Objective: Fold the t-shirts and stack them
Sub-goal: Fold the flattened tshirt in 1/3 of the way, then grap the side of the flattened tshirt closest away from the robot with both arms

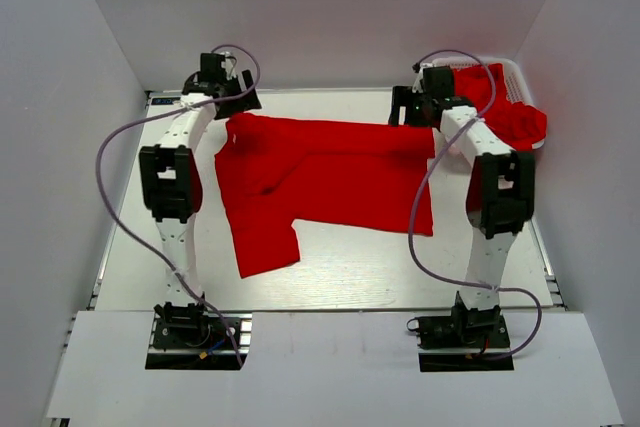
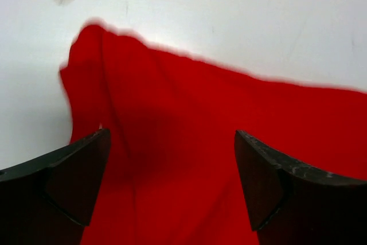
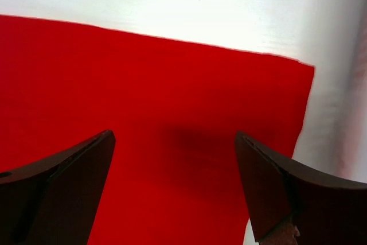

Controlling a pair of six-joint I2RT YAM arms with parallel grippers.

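Top: t-shirt (image 1: 330,182) lies spread across middle of table (image 1: 350,267), partly creased | Left wrist: left gripper (image 2: 172,159), jaws apart, over bunched corner; pinch all layers | Right wrist: right gripper (image 3: 175,159), jaws apart, over flat corner; close near hem, lift level.

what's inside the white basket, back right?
Red t-shirt fabric, bunched and spilling over the basket rim. How many shirts, or anything beneath, is covered; the right arm hides its left part.

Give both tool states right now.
Left tool: open, holding nothing, over the t-shirt.
Right tool: open, holding nothing, over the same t-shirt.
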